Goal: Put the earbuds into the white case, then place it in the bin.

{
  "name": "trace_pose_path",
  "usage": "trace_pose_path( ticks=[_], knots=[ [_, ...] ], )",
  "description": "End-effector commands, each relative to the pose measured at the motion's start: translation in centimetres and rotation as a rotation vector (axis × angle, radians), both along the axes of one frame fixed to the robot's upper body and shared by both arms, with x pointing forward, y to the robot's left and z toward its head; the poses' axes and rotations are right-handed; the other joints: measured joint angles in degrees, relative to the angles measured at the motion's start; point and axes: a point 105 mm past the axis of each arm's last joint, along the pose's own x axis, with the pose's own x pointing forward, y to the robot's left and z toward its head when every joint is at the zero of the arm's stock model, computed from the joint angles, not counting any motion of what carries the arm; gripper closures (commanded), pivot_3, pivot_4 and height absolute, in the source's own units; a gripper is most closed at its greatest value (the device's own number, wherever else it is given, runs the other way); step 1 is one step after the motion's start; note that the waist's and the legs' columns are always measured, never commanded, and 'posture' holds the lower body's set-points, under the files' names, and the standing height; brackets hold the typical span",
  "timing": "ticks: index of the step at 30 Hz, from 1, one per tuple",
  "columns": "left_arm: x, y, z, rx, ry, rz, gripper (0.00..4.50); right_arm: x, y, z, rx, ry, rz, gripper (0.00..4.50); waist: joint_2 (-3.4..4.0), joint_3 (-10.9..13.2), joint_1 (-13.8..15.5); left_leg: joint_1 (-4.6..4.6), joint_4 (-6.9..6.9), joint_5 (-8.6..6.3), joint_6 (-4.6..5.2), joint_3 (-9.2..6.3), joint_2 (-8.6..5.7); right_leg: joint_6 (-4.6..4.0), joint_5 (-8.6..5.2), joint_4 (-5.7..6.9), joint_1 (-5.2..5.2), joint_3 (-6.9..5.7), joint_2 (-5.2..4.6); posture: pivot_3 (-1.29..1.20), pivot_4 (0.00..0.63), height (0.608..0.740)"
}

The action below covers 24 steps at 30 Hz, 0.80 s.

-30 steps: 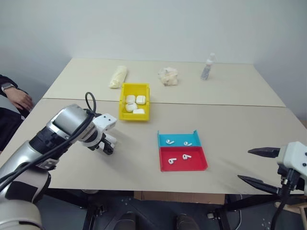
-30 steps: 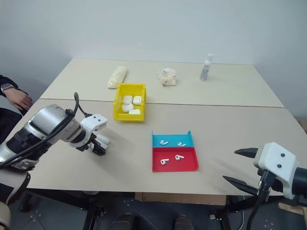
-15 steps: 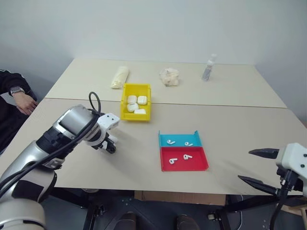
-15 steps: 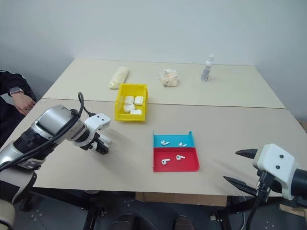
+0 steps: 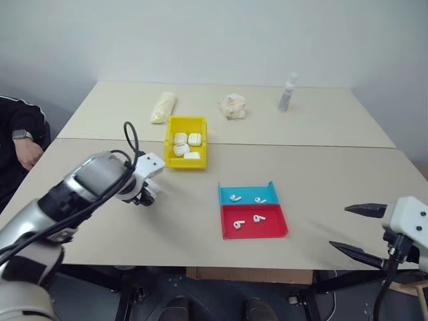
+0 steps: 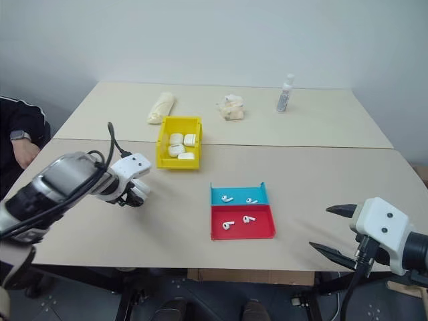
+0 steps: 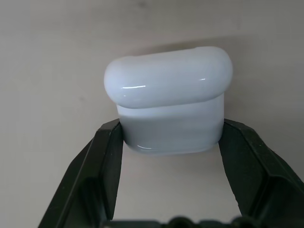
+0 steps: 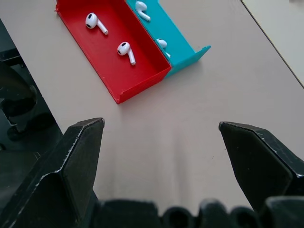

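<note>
My left gripper is shut on the white case, one black finger on each side of its lower half, lid closed, just above the table. The eye views show that gripper at the left front of the table, below the yellow bin, which holds several white cases. Two earbuds lie in the blue tray and two more earbuds in the red tray. Near the right front edge my right gripper hangs open and empty.
At the back of the table lie a beige roll, a lumpy paper wad and a clear small bottle. A person's arm is at the far left. In the right wrist view, the trays lie ahead of the open fingers.
My left gripper has shut on the white case and risen slightly off the table. The person's arm has moved toward the front. The right gripper has kept still.
</note>
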Motion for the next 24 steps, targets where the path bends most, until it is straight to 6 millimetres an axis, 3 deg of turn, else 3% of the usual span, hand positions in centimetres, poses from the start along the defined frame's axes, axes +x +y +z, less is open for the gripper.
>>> trace_pose_path(
  ticks=[1, 5, 12, 19, 24],
  knots=[
    [0.6, -2.2, 5.0, -0.134, -0.278, -0.164, 1.74, 0.2, 0.3, 2.0, -0.039, -0.042, 0.043, 0.0, 0.01, 0.0, 0.2, -0.01, 0.0, 0.0, 0.0, 0.01, 0.0, 0.0, 0.0, -0.01, 0.01, -0.04, 0.0, 0.0, 0.15, 0.74],
    [-0.7, -5.4, 6.7, -0.361, -0.546, -0.398, 1.74, 1.1, 1.3, 3.4, -0.055, 0.009, 0.088, 0.0, 0.02, 0.0, 0.3, 0.09, 0.05, 0.0, 0.0, 0.03, 0.02, -0.03, 0.02, -0.03, 0.17, -0.12, -0.03, 0.0, 0.15, 0.74],
    [-3.1, -8.8, 4.5, -0.619, -0.829, -0.656, 1.74, 2.6, 4.0, 4.6, -0.211, 0.076, 0.218, 0.0, 0.04, 0.0, 0.3, 0.09, 0.02, 0.0, 0.01, 0.13, 0.04, -0.11, 0.07, -0.12, 0.14, -0.09, -0.04, 0.0, 0.15, 0.74],
    [-3.4, -9.8, 2.7, -0.8, -0.949, -0.699, 1.74, 3.9, 7.7, 3.4, -0.389, 0.096, 0.401, 0.0, 0.07, -0.1, 0.1, 0.01, 0.03, -0.01, 0.01, 0.16, 0.03, -0.11, 0.1, -0.13, 0.04, -0.08, -0.04, 0.0, 0.15, 0.74],
    [-3.3, -9.7, 1.4, -0.862, -0.918, -0.7, 1.74, 5.9, 10.7, 2.3, -0.5, 0.087, 0.535, 0.0, 0.09, -0.1, -0.6, -0.03, 0.05, 0.01, 0.0, 0.11, 0.03, -0.08, 0.12, -0.07, -0.07, -0.11, -0.03, 0.0, 0.15, 0.74]
  ],
)
